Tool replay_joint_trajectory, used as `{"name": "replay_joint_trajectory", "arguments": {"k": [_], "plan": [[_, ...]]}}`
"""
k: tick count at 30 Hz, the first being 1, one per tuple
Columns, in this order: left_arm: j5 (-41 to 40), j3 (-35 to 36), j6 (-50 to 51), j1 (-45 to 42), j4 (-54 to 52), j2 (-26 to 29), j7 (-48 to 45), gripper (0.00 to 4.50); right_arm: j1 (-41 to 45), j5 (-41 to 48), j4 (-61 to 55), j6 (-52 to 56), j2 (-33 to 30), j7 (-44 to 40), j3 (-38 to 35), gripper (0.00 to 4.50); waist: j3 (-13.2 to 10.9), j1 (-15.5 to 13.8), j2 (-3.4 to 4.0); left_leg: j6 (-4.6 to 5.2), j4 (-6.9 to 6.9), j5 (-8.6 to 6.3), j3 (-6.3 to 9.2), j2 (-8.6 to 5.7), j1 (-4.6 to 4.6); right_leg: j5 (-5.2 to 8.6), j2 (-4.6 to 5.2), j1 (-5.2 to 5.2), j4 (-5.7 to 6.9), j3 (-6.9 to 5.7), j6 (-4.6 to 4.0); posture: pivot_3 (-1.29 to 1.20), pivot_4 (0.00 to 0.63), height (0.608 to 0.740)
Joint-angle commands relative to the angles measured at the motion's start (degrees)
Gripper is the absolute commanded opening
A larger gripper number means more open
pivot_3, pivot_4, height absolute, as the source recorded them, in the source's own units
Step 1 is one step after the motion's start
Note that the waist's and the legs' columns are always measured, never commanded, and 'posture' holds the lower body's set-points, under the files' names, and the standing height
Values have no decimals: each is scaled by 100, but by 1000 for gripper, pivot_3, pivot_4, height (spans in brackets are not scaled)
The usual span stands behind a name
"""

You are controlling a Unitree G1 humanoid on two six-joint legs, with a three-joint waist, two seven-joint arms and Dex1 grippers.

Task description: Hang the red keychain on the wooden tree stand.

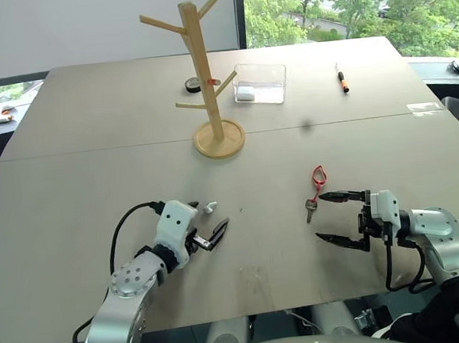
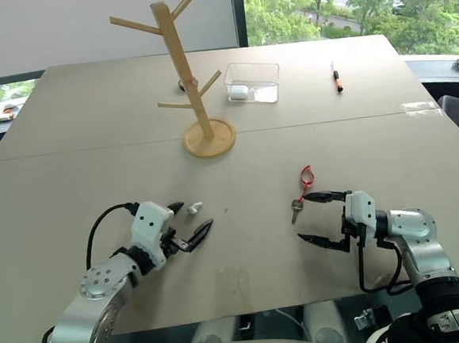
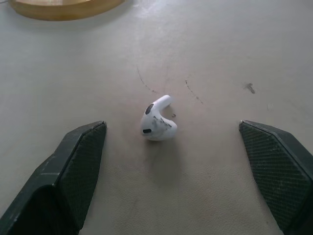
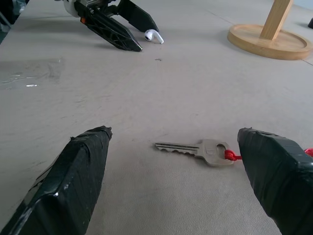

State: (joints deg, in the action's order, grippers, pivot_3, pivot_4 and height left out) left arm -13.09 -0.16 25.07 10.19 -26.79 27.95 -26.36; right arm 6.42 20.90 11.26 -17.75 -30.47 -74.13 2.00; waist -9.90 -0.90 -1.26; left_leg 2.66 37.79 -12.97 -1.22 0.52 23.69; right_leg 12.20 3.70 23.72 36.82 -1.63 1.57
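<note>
on table (image 1: 93,150): one red keychain (image 1: 317,187), one wooden tree stand (image 1: 205,78).

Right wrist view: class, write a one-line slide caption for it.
Open right gripper fingers flank the red keychain lying flat on the table, wooden tree stand base beyond.
</note>
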Motion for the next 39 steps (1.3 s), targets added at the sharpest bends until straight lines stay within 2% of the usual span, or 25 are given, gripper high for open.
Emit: {"name": "replay_joint_trajectory", "arguments": {"k": [1,9,11,12,18,20,22,26,31,39], "plan": [[77,-131,147,-110,39,-76,62,4500,31,110,-154,13,-12,96,-114,4421,0,-1,1,0,0,0,0,0,0,0,0,0,0,0,-1,0,150,740],[118,-220,304,-135,96,-199,90,4500,14,122,-191,67,-79,134,-152,4421,2,-1,4,0,0,0,0,0,0,-1,0,0,0,0,-2,0,150,740],[53,-181,335,-97,84,-214,65,3976,26,123,-182,88,-91,134,-160,4500,2,-1,4,0,0,0,0,0,-1,-1,0,0,0,1,-1,0,150,740],[22,-161,357,-85,78,-222,57,3855,37,124,-176,103,-93,136,-164,4500,3,-1,4,0,0,0,0,0,-1,-1,0,0,0,1,-2,0,150,740],[-220,-31,563,9,12,-236,-32,929,110,122,-157,228,-107,175,-177,4500,4,0,7,0,0,0,0,0,-1,1,3,0,0,0,1,0,150,740],[-198,-17,565,-28,20,-242,13,247,129,116,-152,239,-97,186,-170,4500,5,-1,8,0,0,0,0,-1,-1,1,4,0,0,0,1,0,150,740],[-182,46,567,-127,51,-312,126,247,149,108,-148,246,-83,198,-163,4500,5,-2,8,0,0,0,-1,-1,-1,1,4,0,0,0,1,0,150,740],[-29,715,399,-756,500,-798,1031,247,207,108,-157,239,-43,264,-166,4500,4,-13,6,1,2,0,3,-2,1,1,1,-1,0,-5,3,0,150,740],[248,2469,51,-1975,1710,-1213,3201,247,284,117,-253,258,-13,383,-182,4500,-1,17,-5,1,2,1,13,1,3,-16,-12,0,1,-12,22,0,150,740],[411,4079,-389,-2482,2678,-1302,5111,247,320,98,-322,325,-19,504,-164,4500,-1,3,-11,2,0,-1,2,-8,5,-19,6,-1,-3,-5,23,0,150,740]]}}
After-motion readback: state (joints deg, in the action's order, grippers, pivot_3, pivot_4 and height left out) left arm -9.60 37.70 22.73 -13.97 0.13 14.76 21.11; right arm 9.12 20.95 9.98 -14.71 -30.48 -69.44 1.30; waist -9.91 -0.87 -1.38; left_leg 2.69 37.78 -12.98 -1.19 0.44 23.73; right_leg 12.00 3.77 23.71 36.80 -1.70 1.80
